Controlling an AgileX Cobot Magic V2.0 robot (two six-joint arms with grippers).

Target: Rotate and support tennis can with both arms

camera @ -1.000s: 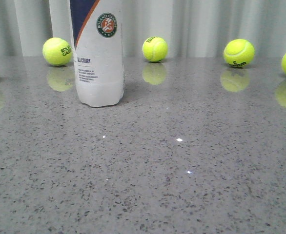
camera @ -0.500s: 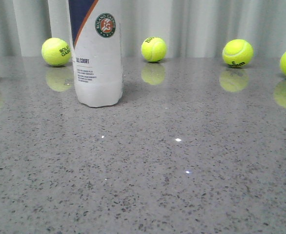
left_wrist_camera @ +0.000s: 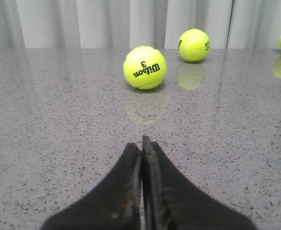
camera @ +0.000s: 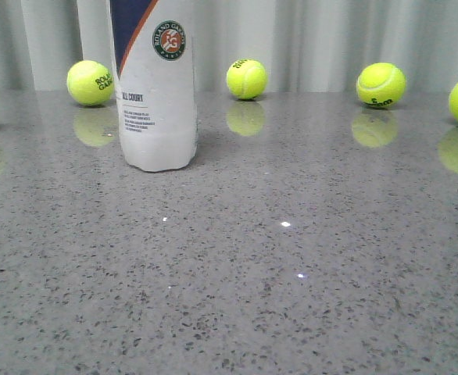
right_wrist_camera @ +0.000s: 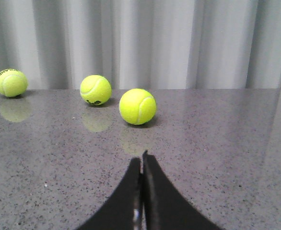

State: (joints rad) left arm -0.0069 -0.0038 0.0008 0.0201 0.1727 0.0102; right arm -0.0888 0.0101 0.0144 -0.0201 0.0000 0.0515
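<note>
The tennis can (camera: 157, 86) stands upright on the gray desk (camera: 291, 273), left of the middle, far from both jaws. The left gripper (left_wrist_camera: 142, 143) and right gripper (right_wrist_camera: 141, 162) have jaws pressed together, holding nothing. Whether balls are inside the can cannot be told.

Left hand (left_wrist_camera: 142, 143) and right hand (right_wrist_camera: 141, 160) both closed.

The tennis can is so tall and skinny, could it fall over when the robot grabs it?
Maybe. The tennis can stands upright and unsupported on the glossy table, so a push high up might topple it. Both the left gripper and right gripper are shut; they must open first. A falling can might scatter nearby tennis balls.
</note>
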